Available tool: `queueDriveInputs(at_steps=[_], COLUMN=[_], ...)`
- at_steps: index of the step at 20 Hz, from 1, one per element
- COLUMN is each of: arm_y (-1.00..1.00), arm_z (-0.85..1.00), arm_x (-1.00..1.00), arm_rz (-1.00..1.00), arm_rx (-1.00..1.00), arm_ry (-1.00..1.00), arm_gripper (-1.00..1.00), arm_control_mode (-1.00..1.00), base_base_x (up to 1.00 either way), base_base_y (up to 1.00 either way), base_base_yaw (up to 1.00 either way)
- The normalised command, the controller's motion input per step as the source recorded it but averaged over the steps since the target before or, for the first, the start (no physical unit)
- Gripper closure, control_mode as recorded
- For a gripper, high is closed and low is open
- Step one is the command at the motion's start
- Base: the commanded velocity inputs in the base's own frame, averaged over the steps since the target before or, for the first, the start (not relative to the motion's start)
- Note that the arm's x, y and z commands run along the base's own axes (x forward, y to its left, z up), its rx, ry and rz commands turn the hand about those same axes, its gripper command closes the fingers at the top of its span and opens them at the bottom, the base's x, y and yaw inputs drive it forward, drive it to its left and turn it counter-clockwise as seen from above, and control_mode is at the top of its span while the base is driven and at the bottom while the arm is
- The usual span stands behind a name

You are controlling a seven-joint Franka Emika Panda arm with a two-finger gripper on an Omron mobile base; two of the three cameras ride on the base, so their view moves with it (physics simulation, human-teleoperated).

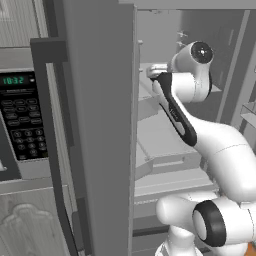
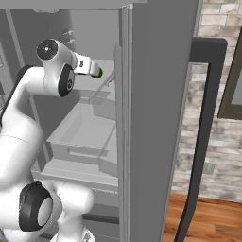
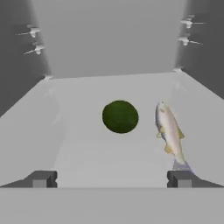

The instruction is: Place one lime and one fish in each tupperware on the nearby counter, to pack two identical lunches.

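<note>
Reaching into the open fridge, end effector [image 3: 112, 179] spread wide and grasping nothing, fingertips [image 3: 41, 179] framing the shelf [image 3: 87, 148] ahead. Lining up on the lime [image 3: 120, 116], sitting near the shelf's middle, with the fish [image 3: 169, 131] lying just beside it toward the right edge, apart from it, tail pointing toward the front edge. Glimpsing the lime [image 2: 98, 73] at the hand's tip from the right base view.

Judging the risks: nudging the round lime instead of straddling it, sending it rolling toward the back edge; clipping the fish with the right fingertip while closing in, dragging it along; brushing the fridge door [image 1: 100, 125] edge with the arm while backing out.
</note>
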Motion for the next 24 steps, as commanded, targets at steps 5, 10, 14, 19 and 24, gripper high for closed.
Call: queueDriveInputs(at_steps=[5, 10, 14, 19, 24], arm_y=[0.0, 0.0, 0.0, 0.0, 0.0], arm_z=[-0.16, -0.4, -0.2, 0.0, 0.0], arm_x=[0.37, 0.41, 0.72, 0.88, 0.61], arm_rz=[0.0, 0.0, -0.02, -0.04, -0.01], arm_rx=[0.0, 0.0, 0.0, 0.0, 0.02], arm_ry=[0.1, 0.0, -0.01, 0.0, 0.03], arm_gripper=[-1.0, -1.0, -1.0, -1.0, -1.0], arm_control_mode=[-1.0, -1.0, -1.0, -1.0, -1.0], base_base_x=[0.0, 0.0, 0.0, 0.0, 0.0], base_base_y=[0.0, 0.0, 0.0, 0.0, 0.0], base_base_yaw=[0.0, 0.0, 0.0, 0.0, 0.0])
